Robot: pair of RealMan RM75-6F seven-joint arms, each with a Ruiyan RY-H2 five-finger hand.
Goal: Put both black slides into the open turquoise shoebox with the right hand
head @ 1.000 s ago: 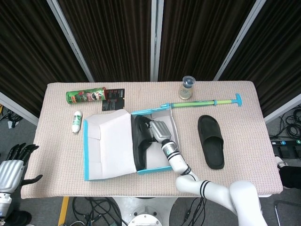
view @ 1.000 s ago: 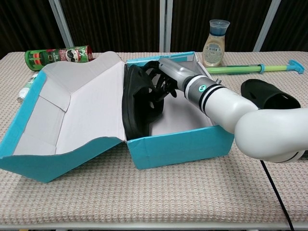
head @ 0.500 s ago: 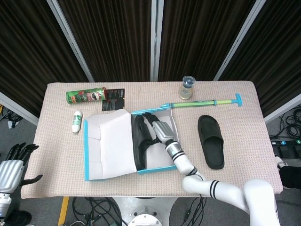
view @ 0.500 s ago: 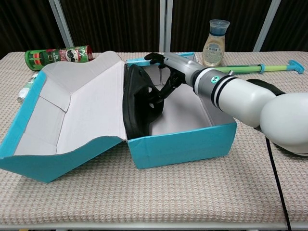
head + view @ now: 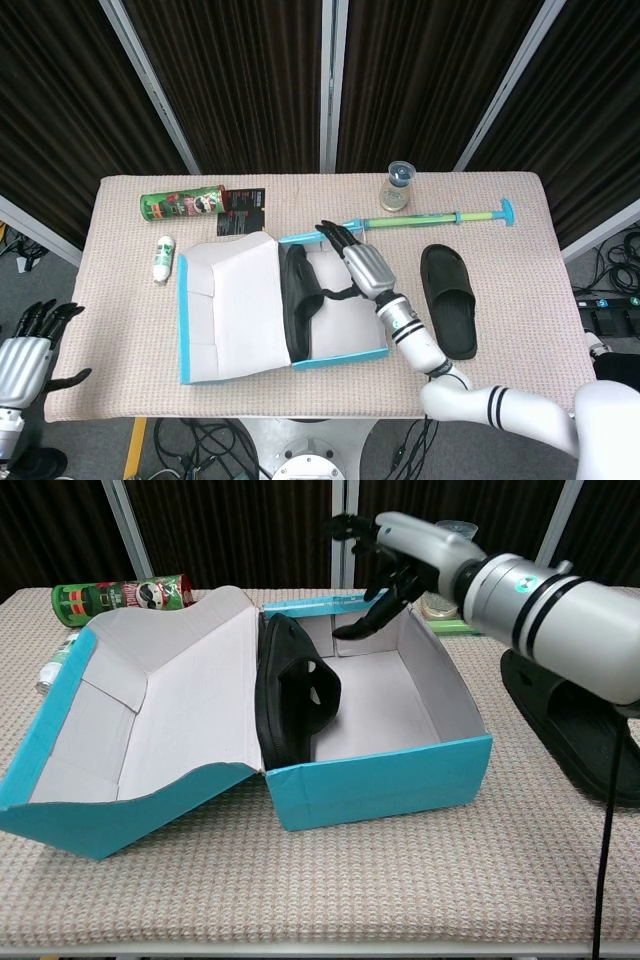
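From the head view we see our right hand (image 5: 362, 266) over the turquoise shoebox (image 5: 338, 357), fingers apart and holding nothing. One black slide (image 5: 297, 305) stands on its edge inside the box, against the wall by the lid hinge. The chest view shows what the overhead misses: the hand (image 5: 400, 552) is lifted clear above the box rim (image 5: 380, 780), and the slide (image 5: 290, 695) leans upright with its strap facing the box interior. The second black slide (image 5: 449, 299) lies flat on the table to the right of the box, apart from it. Only the head view catches our left hand (image 5: 28, 350), off the table's left edge, fingers spread and empty.
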